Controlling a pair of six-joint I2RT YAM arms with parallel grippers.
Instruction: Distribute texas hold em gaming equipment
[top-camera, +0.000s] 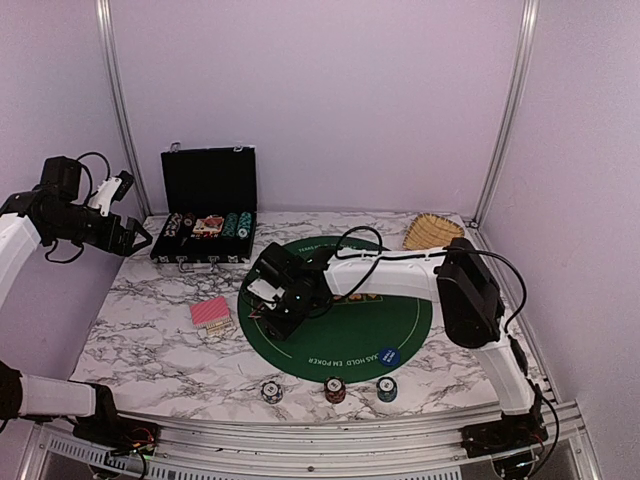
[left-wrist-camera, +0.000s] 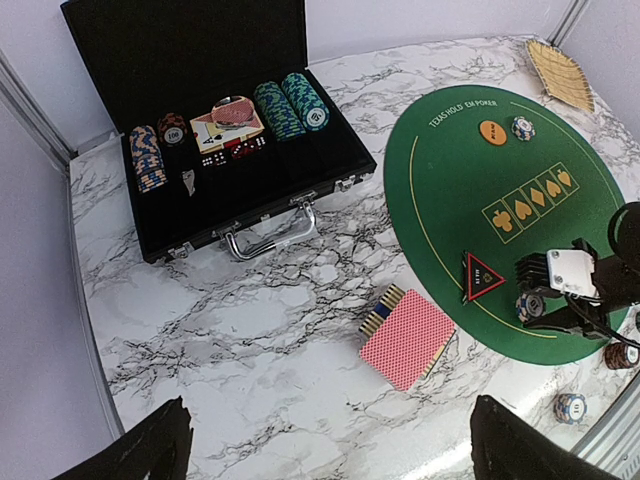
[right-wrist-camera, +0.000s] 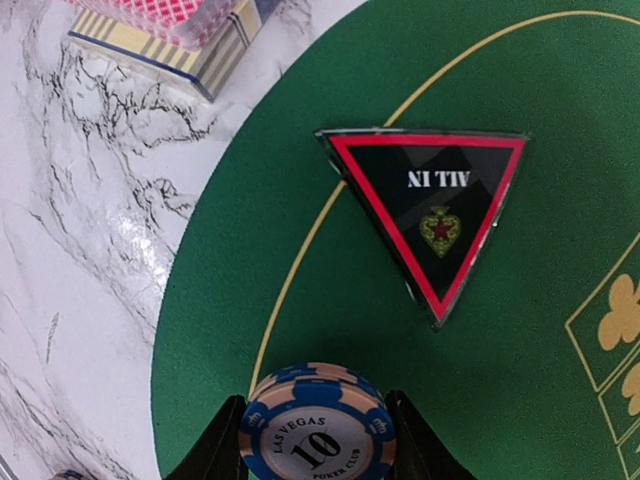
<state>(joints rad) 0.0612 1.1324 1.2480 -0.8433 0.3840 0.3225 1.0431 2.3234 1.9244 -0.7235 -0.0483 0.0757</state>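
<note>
Marble table (top-camera: 150, 340) bears green mat (top-camera: 400, 320), case (top-camera: 205, 215), cards (top-camera: 211, 313), basket (top-camera: 432, 232), chips (top-camera: 335, 389).

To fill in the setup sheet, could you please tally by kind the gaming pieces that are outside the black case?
Chip piles: 5 (near-edge piles 3, far pile 1, held pile 1 in the right jaws)
Round buttons: 2 (blue button 1, orange button 1)
Triangle marker: 1
Card decks: 2
Total: 10

White tubes and black joints on left arm (top-camera: 12, 250) and right arm (top-camera: 392, 280), black cables (top-camera: 344, 237) looping behind matte black right fingers (right-wrist-camera: 212, 455), white block (left-wrist-camera: 572, 272) just behind them, left fingers (left-wrist-camera: 150, 445) black too
</note>
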